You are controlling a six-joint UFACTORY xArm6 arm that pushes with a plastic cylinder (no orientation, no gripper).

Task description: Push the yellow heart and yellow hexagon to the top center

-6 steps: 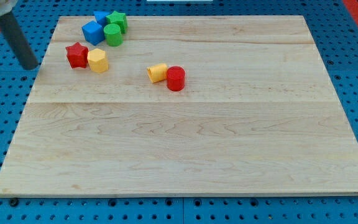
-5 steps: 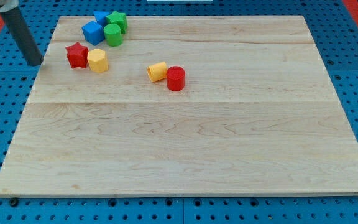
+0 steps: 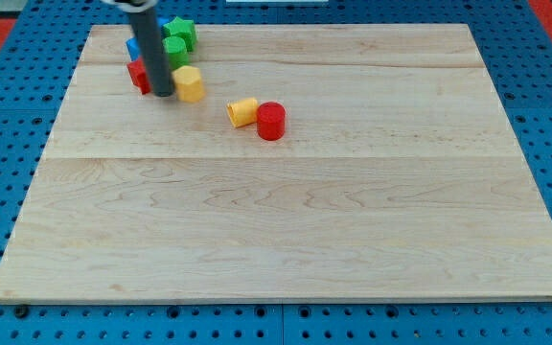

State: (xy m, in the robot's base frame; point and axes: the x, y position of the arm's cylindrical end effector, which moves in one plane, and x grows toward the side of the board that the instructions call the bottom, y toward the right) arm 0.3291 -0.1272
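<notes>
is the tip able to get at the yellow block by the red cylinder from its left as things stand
Probably yes. My tip sits at the left side of the other yellow block, and the board between there and the yellow block beside the red cylinder looks bare, with its left side open.

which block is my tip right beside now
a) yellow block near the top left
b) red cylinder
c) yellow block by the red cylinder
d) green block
a: my tip sits just on the view's left of the yellow block, apart from the red cylinder.
</notes>
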